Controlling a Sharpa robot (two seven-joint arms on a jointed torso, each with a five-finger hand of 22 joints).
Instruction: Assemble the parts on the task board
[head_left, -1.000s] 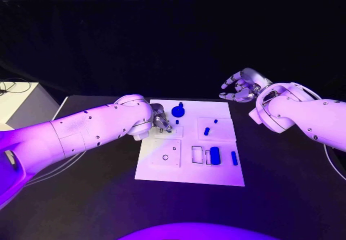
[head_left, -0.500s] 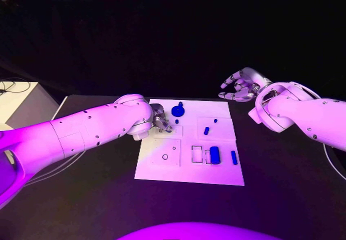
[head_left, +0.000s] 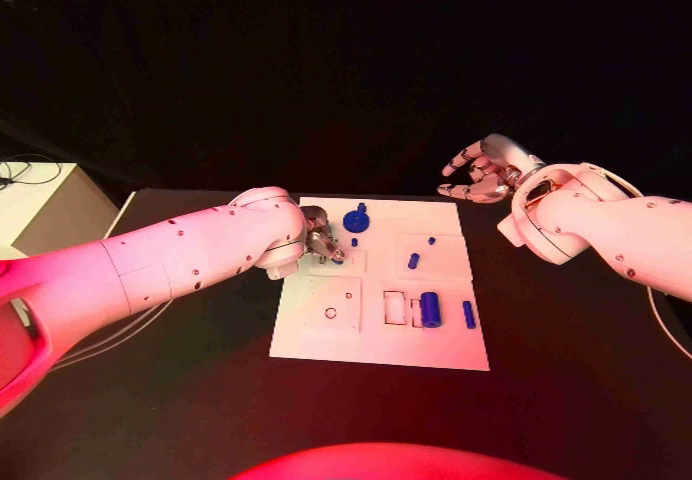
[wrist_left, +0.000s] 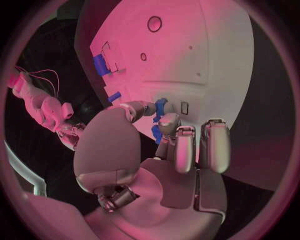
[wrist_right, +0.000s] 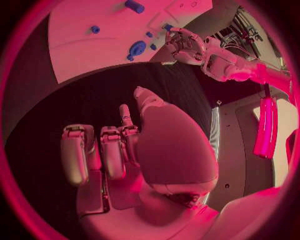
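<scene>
The white task board (head_left: 378, 345) lies in the middle of the black table. My left hand (head_left: 322, 246) hovers low over the board's far left part. In the left wrist view the thumb and a finger (wrist_left: 169, 121) pinch a small blue part (wrist_left: 160, 105) close to a small slot. A round blue part (head_left: 356, 221), two small pegs (head_left: 414, 261), a blue cylinder (head_left: 430, 308) and a thin blue bar (head_left: 469, 314) sit on the board. My right hand (head_left: 483, 170) hangs raised beyond the board's far right corner, fingers loosely curled and apart, holding nothing.
A white box (head_left: 36, 205) stands off the table's left side, with cables beside it. A square plate with a round hole (head_left: 330, 313) sits on the board's near left. The right wrist view shows the board (wrist_right: 81, 45) and my left hand (wrist_right: 184, 45) at a distance.
</scene>
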